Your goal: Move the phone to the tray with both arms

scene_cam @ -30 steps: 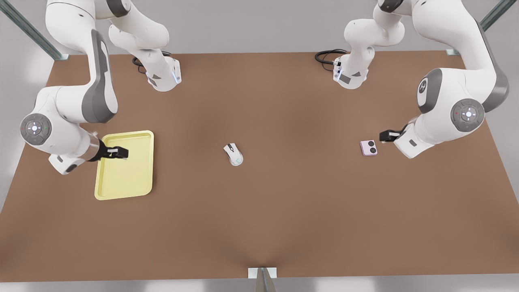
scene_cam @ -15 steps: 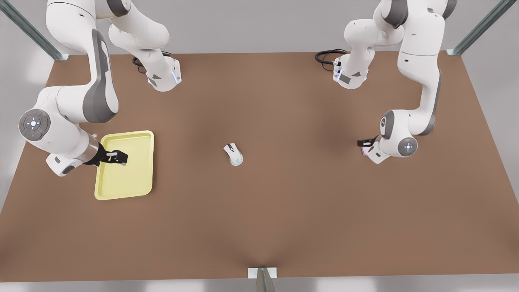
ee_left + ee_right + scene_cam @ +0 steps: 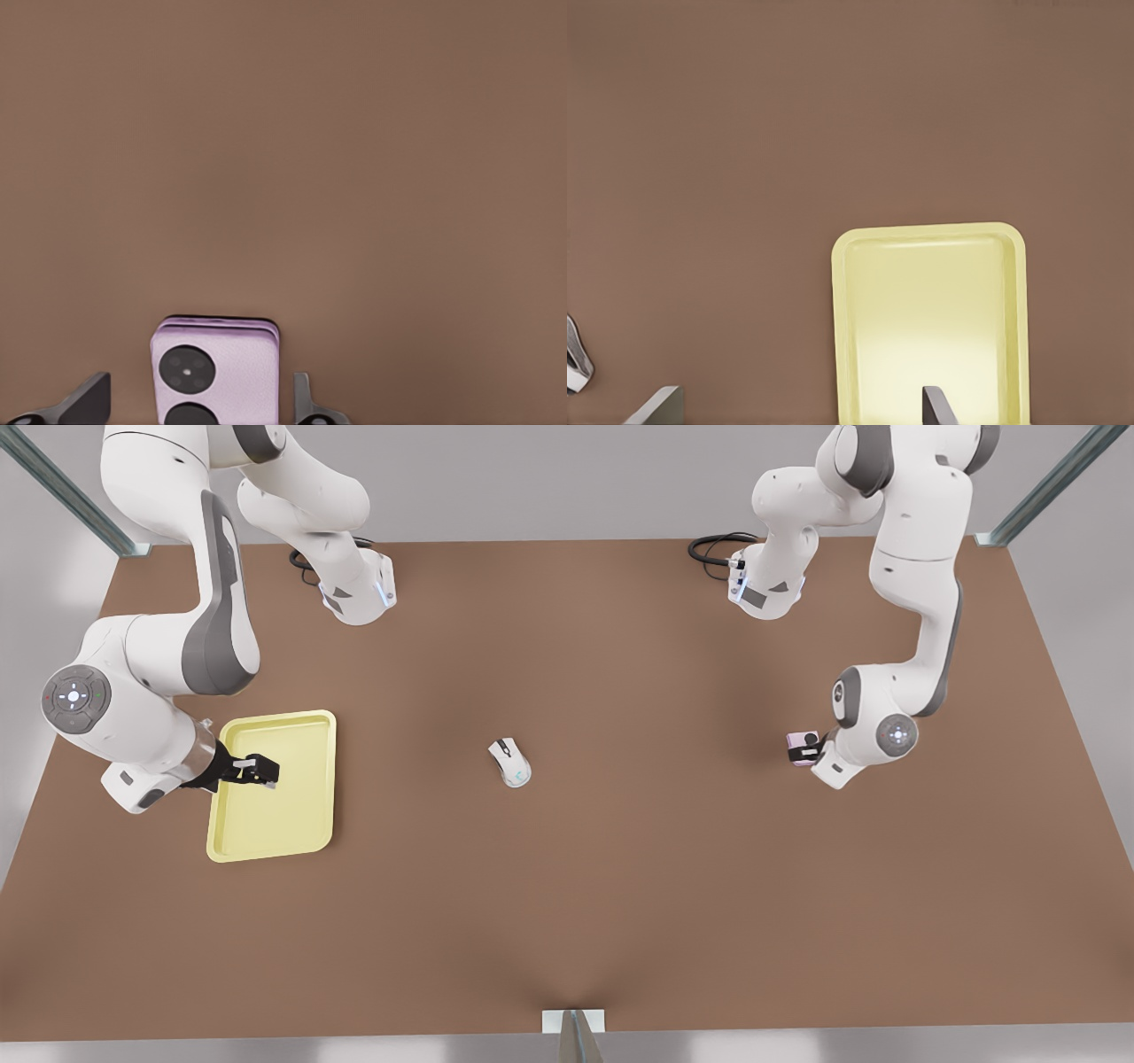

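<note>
On the brown worktop (image 3: 620, 868) the phone (image 3: 802, 740) lies flat near the front view's right edge, between the parted fingers of the left hand (image 3: 804, 753) — both tips stand clear of its sides in the left wrist view. Far across, the right hand (image 3: 264, 771) hovers over the tray (image 3: 310, 824), fingers apart and empty. A white mouse (image 3: 511, 763) sits mid-worktop; grey walls and metal struts (image 3: 62, 487) frame the scene.
</note>
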